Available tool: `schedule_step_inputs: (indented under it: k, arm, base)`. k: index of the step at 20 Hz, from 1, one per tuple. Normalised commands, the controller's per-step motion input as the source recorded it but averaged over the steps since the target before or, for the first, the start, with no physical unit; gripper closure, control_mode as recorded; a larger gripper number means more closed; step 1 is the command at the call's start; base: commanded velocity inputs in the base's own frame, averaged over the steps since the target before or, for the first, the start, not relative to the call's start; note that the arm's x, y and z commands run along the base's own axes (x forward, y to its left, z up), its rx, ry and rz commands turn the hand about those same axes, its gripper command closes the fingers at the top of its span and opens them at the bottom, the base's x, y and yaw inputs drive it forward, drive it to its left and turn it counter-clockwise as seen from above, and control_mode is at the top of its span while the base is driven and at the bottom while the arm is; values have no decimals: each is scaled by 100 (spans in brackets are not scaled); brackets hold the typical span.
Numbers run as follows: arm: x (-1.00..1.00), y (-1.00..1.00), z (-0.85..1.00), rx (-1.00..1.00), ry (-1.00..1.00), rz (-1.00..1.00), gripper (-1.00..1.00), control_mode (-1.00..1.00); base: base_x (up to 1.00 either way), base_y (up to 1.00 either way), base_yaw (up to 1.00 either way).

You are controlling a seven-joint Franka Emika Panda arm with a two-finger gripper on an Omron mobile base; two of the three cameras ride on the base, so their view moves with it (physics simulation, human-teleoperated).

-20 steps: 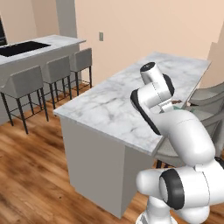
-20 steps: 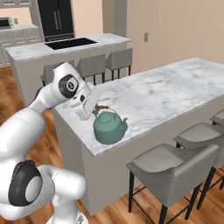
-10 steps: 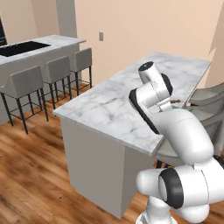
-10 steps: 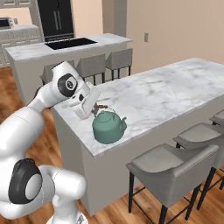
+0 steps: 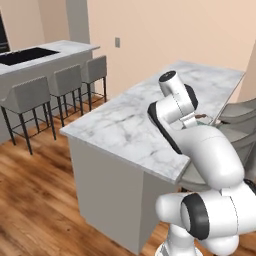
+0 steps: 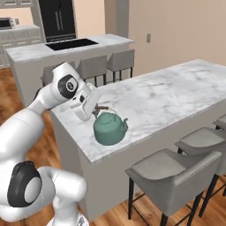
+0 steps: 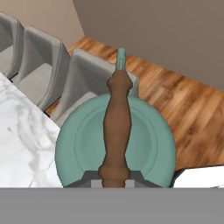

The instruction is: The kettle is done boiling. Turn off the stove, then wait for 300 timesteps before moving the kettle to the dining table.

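- 1 kettle (image 6: 109, 129), teal-green, is held upright in the air by the dining table (image 6: 176, 95), near the corner closest to the robot.
- Kettle spout points toward the stool (image 6: 170, 168) side of the surface, to the right in the right base view; the arched handle (image 7: 116, 127) runs along the same spout line.
- In the hand view the brown handle grip reads as a long vertical bar across the middle of the round teal body (image 7: 83, 148), with the thin teal spout at the top.
- Hand (image 6: 98, 107) is at the rear end of the handle, on the side opposite the spout; its fingers (image 7: 91, 181) are closed tight on the base of the handle grip.
- Kettle base is off the marble.
- Stove (image 6: 71, 43), a black cooktop, lies flat in the separate marble island (image 6: 26, 53) well behind the dining table.
- 3 grey stools (image 5: 65, 80) stand in a row along that island in the left base view.
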Motion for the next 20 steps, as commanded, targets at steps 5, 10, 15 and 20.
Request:
schedule_step_inputs:
  k: [5,10,15,20]
  arm:
    - [0,0,0,0,0,0,100,100]
    - [0,0,0,0,0,0,100,100]
    - [19,0,-12,0,-6,4,100,-100]
    - [19,0,-22,0,-6,6,100,-100]
  base:
    - [55,-10,6]
    - [37,-4,5]
    - [0,0,0]
    - [0,0,0]
